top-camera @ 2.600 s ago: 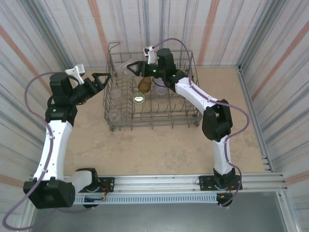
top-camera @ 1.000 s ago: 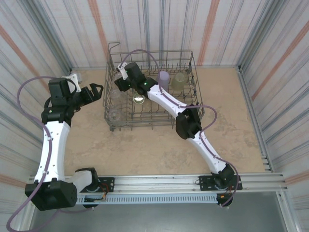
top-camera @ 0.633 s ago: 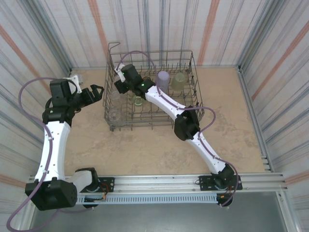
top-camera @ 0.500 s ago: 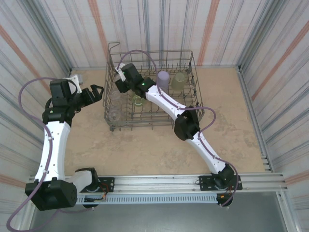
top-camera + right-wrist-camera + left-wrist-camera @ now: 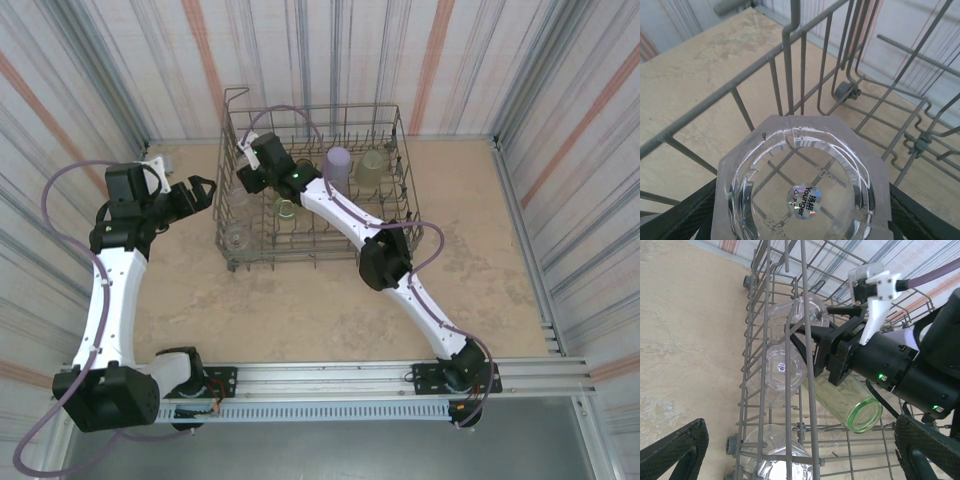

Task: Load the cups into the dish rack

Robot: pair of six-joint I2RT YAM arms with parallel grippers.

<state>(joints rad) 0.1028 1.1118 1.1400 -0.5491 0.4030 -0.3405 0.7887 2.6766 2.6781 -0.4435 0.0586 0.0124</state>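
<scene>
The clear cup [image 5: 800, 190] was see-through, with eight flat sides, swirly lines and a small shiny sticker on its bottom. It was inside the dish rack [image 5: 310, 235], right by the rack's left wall. It was tipped over, not standing, and its long way pointed at that wall.

The right gripper [image 5: 800, 220] was clamped on it, one finger on each side.

I counted six cups in the one rack. There were three clear ones by the left wall, counting the held one, with the other two nearer the front. A green cup [image 5: 850, 405] lay on its side toward the middle. A lavender cup [image 5: 339, 162] and a pale yellow cup [image 5: 372, 168] were by the back wall.

The left gripper [image 5: 205, 190] was just outside the left wall, its fingers wide apart and holding nothing.
</scene>
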